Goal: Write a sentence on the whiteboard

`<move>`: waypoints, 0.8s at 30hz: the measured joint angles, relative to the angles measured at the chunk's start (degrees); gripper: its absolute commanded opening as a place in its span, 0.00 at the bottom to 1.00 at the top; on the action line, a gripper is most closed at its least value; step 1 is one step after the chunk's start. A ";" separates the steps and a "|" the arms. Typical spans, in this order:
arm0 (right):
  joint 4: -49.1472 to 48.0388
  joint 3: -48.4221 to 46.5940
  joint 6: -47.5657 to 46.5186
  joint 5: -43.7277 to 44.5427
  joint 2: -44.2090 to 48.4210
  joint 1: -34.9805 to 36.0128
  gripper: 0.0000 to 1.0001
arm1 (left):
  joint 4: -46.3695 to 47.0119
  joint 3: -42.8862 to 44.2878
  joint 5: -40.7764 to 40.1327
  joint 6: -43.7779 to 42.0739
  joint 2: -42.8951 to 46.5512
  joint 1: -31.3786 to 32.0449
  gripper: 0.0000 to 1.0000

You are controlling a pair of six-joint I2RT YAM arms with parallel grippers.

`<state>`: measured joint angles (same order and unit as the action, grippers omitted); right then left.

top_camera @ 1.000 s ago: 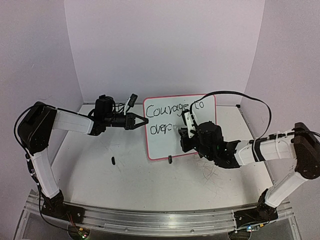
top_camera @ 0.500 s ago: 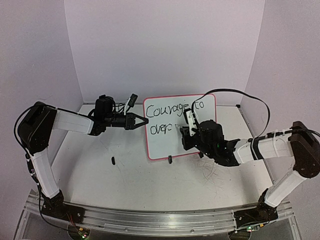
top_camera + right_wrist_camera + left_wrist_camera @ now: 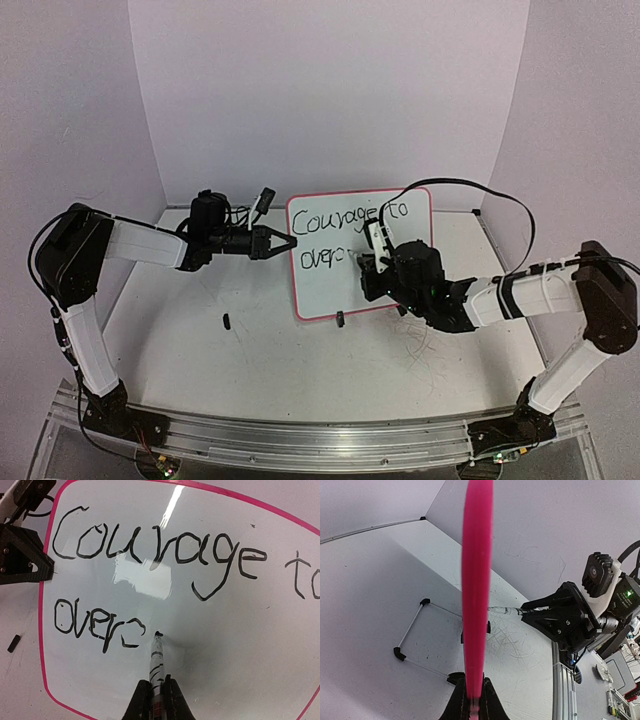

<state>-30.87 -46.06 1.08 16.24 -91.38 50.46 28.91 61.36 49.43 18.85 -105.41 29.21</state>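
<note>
The white bench [image 3: 250, 365] is scuffed, with faint pen scribbles [image 3: 428, 345] right of centre. The board [image 3: 320, 290] stands on edge toward the far side, about mid-width, with a black clip foot [image 3: 341, 319] under its lower rim. A small black piece [image 3: 227, 321] lies alone left of centre. Behind the board, a thin wire frame [image 3: 415, 635] with black ends lies flat.

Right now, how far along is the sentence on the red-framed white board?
Done: "Courage to" on the top line of the red-framed whiteboard, "overc" below. In hand: left gripper clamps the board's edge; right gripper holds a black-and-white marker, tip at the board right of the last letter. Left: the rest of that word.
</note>
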 measured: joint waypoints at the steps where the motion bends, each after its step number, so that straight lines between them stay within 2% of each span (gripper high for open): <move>1: 0.00 -0.02 0.02 -0.08 -0.02 0.00 0.00 | 0.00 0.00 0.01 0.00 0.00 0.00 0.00; 24: 0.89 1.25 2.16 -0.90 -0.05 0.76 0.00 | 0.00 0.00 0.01 0.00 0.00 0.00 0.00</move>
<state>-29.98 -44.81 3.23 15.34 -91.44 51.22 28.91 61.36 49.44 18.85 -105.41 29.21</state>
